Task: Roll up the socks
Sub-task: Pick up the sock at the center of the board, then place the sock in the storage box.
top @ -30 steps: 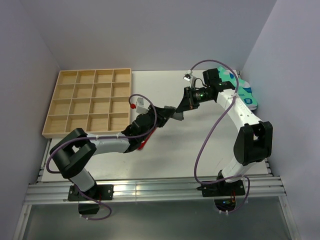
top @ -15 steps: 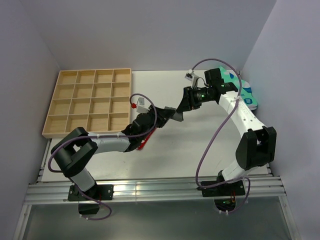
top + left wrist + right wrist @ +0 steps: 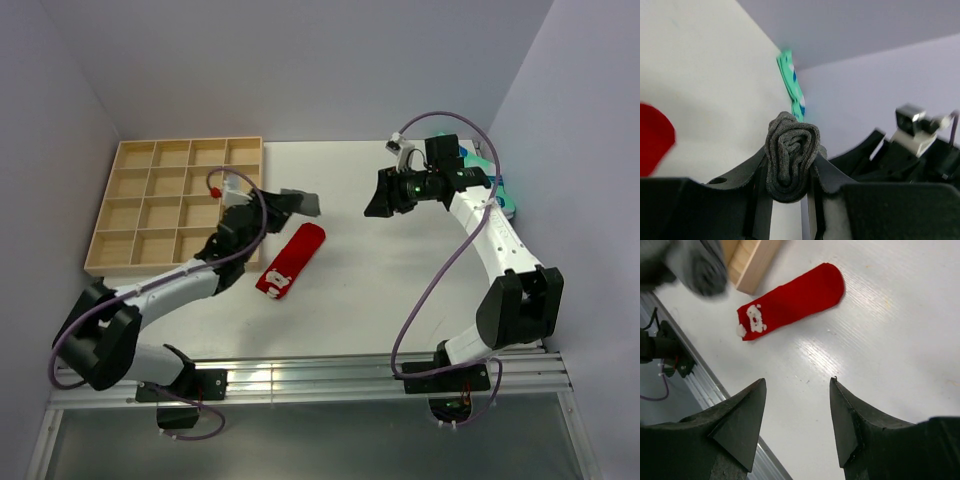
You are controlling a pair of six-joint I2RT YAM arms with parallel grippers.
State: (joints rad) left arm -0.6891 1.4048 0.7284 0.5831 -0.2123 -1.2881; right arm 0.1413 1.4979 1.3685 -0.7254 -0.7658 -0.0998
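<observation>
The dark grey sock point(image 3: 791, 155) is a tight roll, pinched between the fingers of my left gripper point(image 3: 791, 172), which is shut on it. From above, that roll point(image 3: 306, 203) hangs over the table just right of the tray, in the left gripper point(image 3: 292, 201). The red sock point(image 3: 290, 258) lies flat and unrolled on the table below it; its white markings point(image 3: 755, 320) are at the near end. My right gripper point(image 3: 378, 197) hovers to the right of both socks. Its fingers are spread wide with nothing between them point(image 3: 797, 385).
A wooden tray point(image 3: 175, 205) with several compartments sits at the back left; its corner point(image 3: 752, 262) shows beside the red sock point(image 3: 790, 302). Mint-green patterned socks point(image 3: 497, 190) lie at the far right by the wall. The metal rail point(image 3: 300, 380) runs along the near edge.
The right gripper let go of the grey roll, opened and drew back to the right. The left arm swung left toward the tray with the roll, uncovering the red sock.
</observation>
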